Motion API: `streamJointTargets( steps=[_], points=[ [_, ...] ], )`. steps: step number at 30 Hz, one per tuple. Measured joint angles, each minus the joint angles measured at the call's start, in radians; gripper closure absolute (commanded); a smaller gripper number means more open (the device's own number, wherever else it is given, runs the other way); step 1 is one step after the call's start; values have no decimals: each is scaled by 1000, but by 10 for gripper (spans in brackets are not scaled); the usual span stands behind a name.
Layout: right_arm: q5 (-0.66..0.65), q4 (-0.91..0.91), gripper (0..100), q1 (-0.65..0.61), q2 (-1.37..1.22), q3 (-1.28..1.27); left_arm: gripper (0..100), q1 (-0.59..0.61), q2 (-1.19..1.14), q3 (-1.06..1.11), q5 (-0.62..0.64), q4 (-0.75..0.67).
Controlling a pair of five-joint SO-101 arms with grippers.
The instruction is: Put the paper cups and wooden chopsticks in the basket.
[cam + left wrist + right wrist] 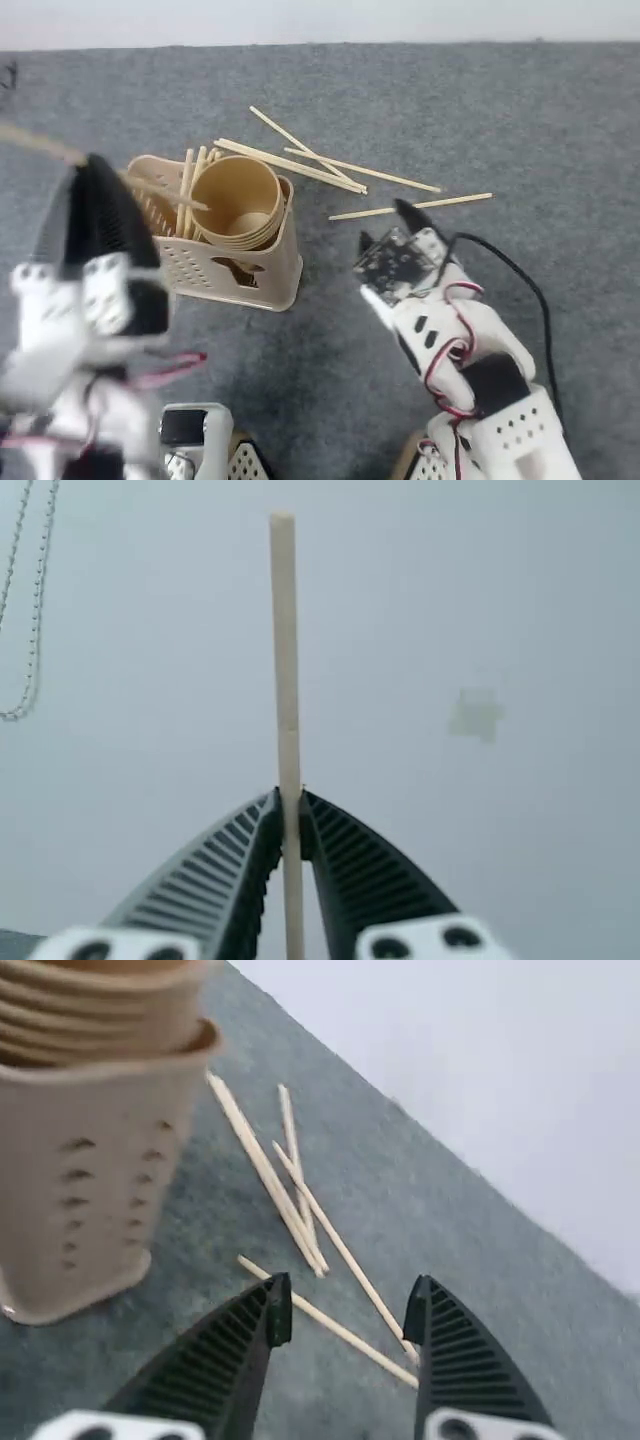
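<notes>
A grey, felt-like tabletop (450,120) meets a pale wall (300,20). The left tool (290,815) is clenched on one chopstick (284,660), held up near the basket (235,275), where the cups (238,200) already sit. The next move is probably to lower that chopstick in, tip first. The right tool (345,1310) hangs released over the loose chopsticks (300,1190).

Grey felt-topped table (500,110), pale wall (300,20) along its 12 o'clock edge, bead chain (30,600) hanging against that wall
</notes>
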State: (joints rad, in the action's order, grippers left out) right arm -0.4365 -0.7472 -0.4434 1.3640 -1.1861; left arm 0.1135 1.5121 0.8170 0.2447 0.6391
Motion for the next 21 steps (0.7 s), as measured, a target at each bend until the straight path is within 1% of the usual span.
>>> streamJointTargets(
  steps=[2,3,7,10,12,15,19,21],
  points=[
    [0,0,808,32,54,-57,991,35,-2,84,-94,-55],
    [0,0,808,49,84,-87,991,66,-2,121,-114,-89],
    [0,0,808,81,221,-235,991,183,-68,172,-132,-190],
    [0,0,808,77,339,-334,991,204,-184,166,-132,-192],
    [0,0,808,78,422,-367,991,203,-285,140,-132,-150],
    [0,-12,808,83,431,-368,991,186,-419,68,-132,-51],
    [0,-18,808,80,433,-370,990,146,-471,-15,-132,130],
    [0,-18,808,83,433,-370,989,117,-473,-26,-132,199]
  ],
)
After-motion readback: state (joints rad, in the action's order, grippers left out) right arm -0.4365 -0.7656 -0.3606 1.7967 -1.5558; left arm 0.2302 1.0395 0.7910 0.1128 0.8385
